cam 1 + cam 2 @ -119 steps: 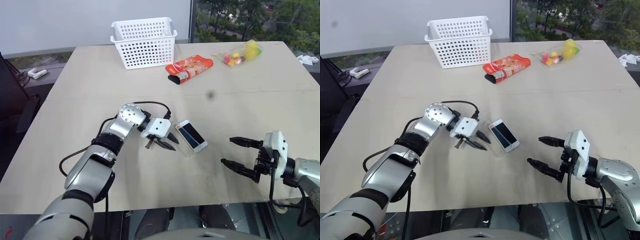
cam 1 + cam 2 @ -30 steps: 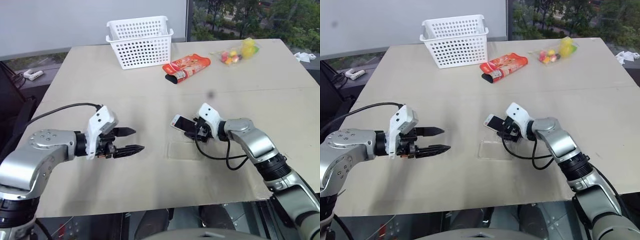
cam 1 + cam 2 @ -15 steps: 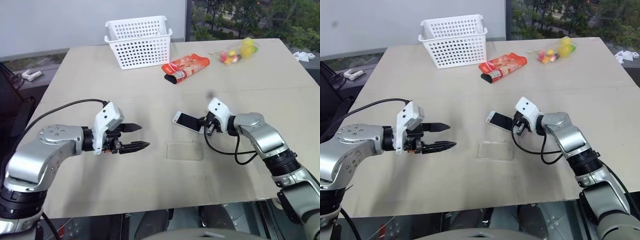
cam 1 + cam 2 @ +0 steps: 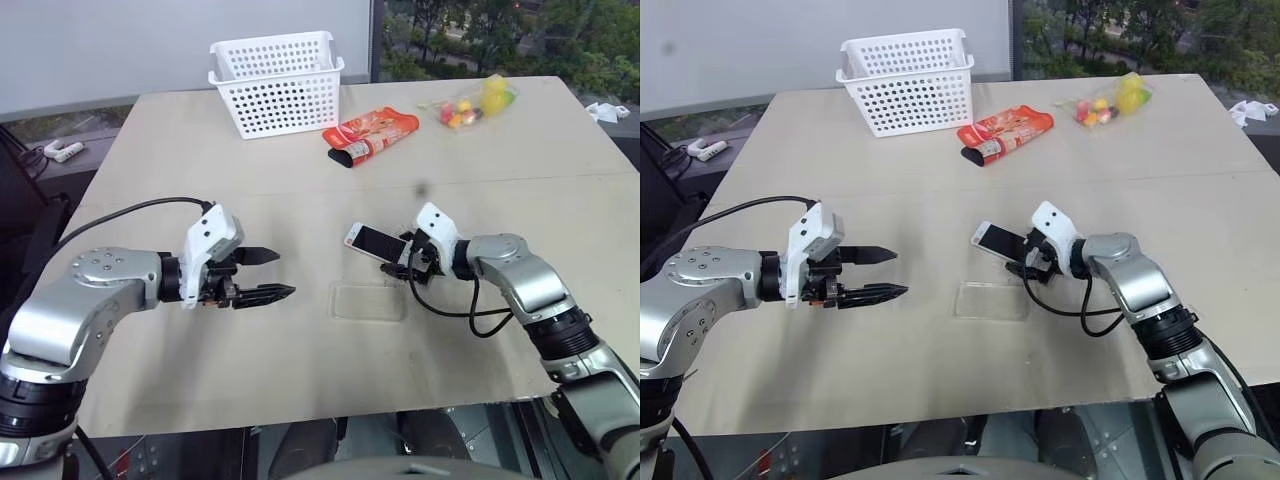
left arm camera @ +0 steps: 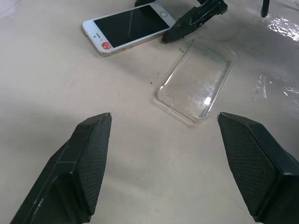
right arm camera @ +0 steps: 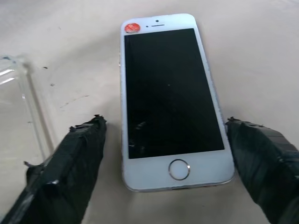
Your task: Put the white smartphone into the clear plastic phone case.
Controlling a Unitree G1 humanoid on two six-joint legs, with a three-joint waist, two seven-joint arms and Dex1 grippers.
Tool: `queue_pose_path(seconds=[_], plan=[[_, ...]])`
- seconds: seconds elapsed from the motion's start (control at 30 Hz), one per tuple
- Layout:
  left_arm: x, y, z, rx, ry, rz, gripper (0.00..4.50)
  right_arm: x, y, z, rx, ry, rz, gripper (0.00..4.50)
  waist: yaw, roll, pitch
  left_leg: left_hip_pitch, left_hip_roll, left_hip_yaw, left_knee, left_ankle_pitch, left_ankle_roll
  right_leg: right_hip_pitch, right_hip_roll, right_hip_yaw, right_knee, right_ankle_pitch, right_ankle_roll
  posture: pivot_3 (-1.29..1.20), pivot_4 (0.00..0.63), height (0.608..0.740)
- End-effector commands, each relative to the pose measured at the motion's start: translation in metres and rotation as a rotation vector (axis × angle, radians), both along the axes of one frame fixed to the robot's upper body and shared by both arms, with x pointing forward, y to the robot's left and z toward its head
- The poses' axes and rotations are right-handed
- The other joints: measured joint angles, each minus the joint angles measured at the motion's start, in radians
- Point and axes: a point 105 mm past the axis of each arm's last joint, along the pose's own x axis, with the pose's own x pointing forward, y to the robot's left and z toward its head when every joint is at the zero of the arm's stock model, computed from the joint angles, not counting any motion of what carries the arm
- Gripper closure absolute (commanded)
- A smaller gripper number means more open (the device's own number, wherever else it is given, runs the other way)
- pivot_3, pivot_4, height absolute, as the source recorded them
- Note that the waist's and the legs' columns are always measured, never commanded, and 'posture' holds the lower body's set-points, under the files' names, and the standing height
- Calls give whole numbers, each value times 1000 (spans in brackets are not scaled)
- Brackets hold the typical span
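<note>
Right gripper (image 4: 403, 262) stands released, fingers astride the white smartphone (image 6: 170, 98), which lies on the table. Beside it, the clear plastic phone case (image 5: 197, 78) lies empty; insertion remains outstanding.

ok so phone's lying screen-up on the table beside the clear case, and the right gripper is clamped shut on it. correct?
Not quite. The phone does lie screen-up on the table beside the clear case, but the right gripper is not clamped on it. The right wrist view shows its fingers spread wide, one on either side of the phone's home-button end, with a clear gap only on the left side.
</note>
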Motion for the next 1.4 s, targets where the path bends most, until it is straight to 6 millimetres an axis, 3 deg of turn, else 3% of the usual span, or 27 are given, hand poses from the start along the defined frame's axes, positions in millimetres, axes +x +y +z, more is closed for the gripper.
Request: queue_pose_path(seconds=[0.03, 0.13, 0.3, 0.5, 0.77, 1.0, 1.27, 1.4], plan=[[-1, 1, 11, 6, -50, -7, 766, -1, -5, -19, -39, 53, -34, 50, -1, 0, 0, 0, 0, 0, 0, 0, 0, 0, 0, 0, 0, 0, 0, 0, 150, 740], [1, 3, 13, 16, -78, 6, 766, 0, -8, -26, -76, 61, -26, 50, -2, -1, 0, 1, 0, 1, 0, 0, 0, 0, 0, 0, 0, 0, 0, 0, 150, 740], [9, 5, 21, 25, -156, 40, 766, 1, -11, -31, -99, 60, -19, 1556, 0, -1, -1, 2, 0, 1, 0, 0, 0, 1, 0, 0, 1, 0, 0, 0, 150, 740], [13, 0, 24, 10, -193, 49, 766, 1, -12, -30, -98, 55, -8, 1730, -1, -2, -2, 3, 0, 1, 0, 0, 0, 2, 1, 0, 0, 0, 0, 0, 150, 740], [16, -6, 28, -22, -209, 42, 766, 8, -10, -10, -28, 12, -6, 1730, 0, -2, -2, 3, 0, 1, 0, 0, 0, 2, 1, 0, 1, 0, 0, 0, 150, 740], [18, -7, 34, -25, -226, 44, 766, 7, -13, -23, -76, 25, -12, 1730, 0, -2, -2, 3, 0, 1, 0, 0, 0, 2, 1, 0, 1, 0, 0, 0, 150, 740], [18, -8, 36, -29, -233, 43, 766, 0, 0, 27, 77, -188, 146, 1730, -1, -1, -1, 1, 0, 2, 0, 0, 0, 0, 1, 0, 0, 0, 0, 0, 150, 740], [20, -13, 34, -39, -234, 29, 766, -7, -3, 40, 88, -232, 192, 1730, 0, -1, -1, -3, 0, 3, 0, 2, -4, -4, 1, 0, 0, 0, 0, 0, 150, 740]])
